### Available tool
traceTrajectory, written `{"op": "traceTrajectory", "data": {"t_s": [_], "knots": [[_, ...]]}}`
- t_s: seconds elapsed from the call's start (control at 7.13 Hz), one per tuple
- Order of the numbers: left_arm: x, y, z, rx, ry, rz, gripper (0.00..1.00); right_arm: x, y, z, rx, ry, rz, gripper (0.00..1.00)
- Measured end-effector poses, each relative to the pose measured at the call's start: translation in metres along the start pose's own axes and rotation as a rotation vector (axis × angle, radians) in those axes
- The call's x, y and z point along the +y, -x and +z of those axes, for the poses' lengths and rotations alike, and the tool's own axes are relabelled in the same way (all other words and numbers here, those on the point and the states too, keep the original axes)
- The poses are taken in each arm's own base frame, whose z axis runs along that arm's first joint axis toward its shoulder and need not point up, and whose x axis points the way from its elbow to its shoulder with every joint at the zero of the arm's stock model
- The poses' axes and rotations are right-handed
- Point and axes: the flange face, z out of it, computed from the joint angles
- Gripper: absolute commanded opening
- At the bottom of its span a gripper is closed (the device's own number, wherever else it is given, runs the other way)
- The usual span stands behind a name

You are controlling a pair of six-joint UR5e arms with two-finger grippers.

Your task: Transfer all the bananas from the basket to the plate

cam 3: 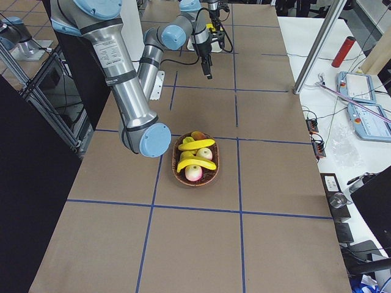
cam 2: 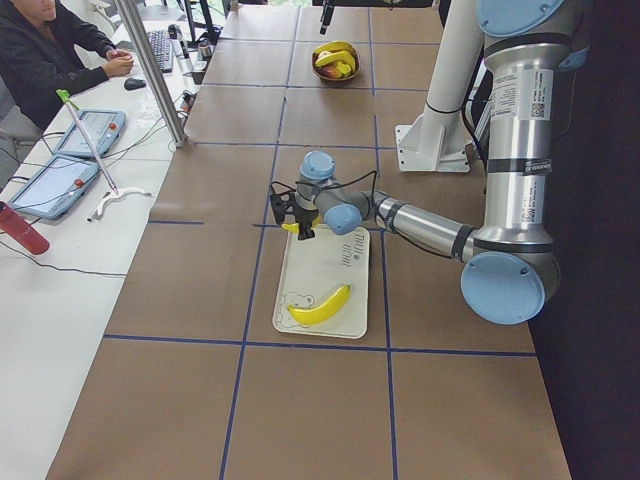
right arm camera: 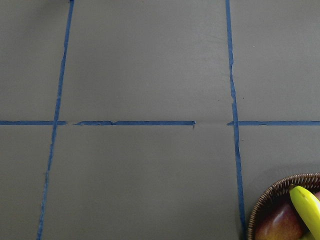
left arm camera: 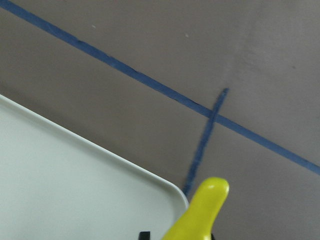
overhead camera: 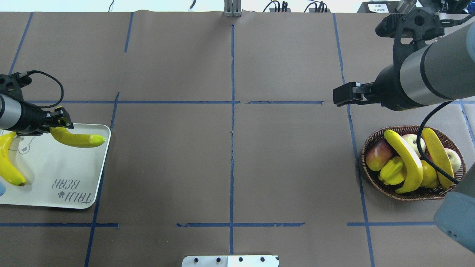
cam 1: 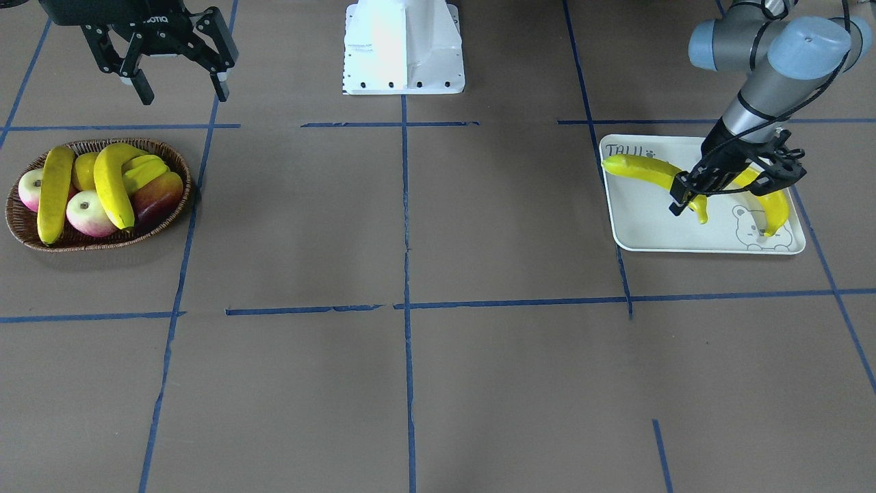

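Note:
My left gripper point(cam 1: 690, 200) is shut on one banana point(cam 1: 647, 171), holding it low over the plate point(cam 1: 650, 229) with its tip at the plate's corner. In the left wrist view that banana's tip point(left arm camera: 205, 210) pokes up past the plate's rim point(left arm camera: 100, 155). A second banana point(cam 1: 777, 205) lies on the plate by the bear print. The basket point(cam 1: 20, 233) holds two bananas point(cam 1: 55, 195) point(cam 1: 113, 185) on top of other fruit. My right gripper point(cam 1: 181, 89) hangs open and empty, high up, to the basket's side toward the table's middle. The right wrist view catches the basket's rim point(right arm camera: 270, 200) and one banana end point(right arm camera: 306, 205).
Apples point(cam 1: 89, 213), a yellow starfruit point(cam 1: 145, 171) and a red fruit point(cam 1: 161, 198) share the basket. The robot's white base point(cam 1: 404, 48) stands at the table's middle edge. Blue tape lines cross the brown table. A person sits at a side bench point(cam 2: 60, 50) with tablets.

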Motion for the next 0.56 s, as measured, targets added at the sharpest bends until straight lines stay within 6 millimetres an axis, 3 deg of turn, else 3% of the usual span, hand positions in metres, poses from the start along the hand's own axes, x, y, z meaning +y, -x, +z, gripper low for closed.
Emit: {"op": "traceTrajectory", "data": {"t_s": [0.56], "knots": [[-0.009, 0.069, 0.024, -0.199, -0.13, 0.247, 0.0, -0.004, -0.001, 0.012, 0.019, 0.021, 0.002, 1.0]]}}
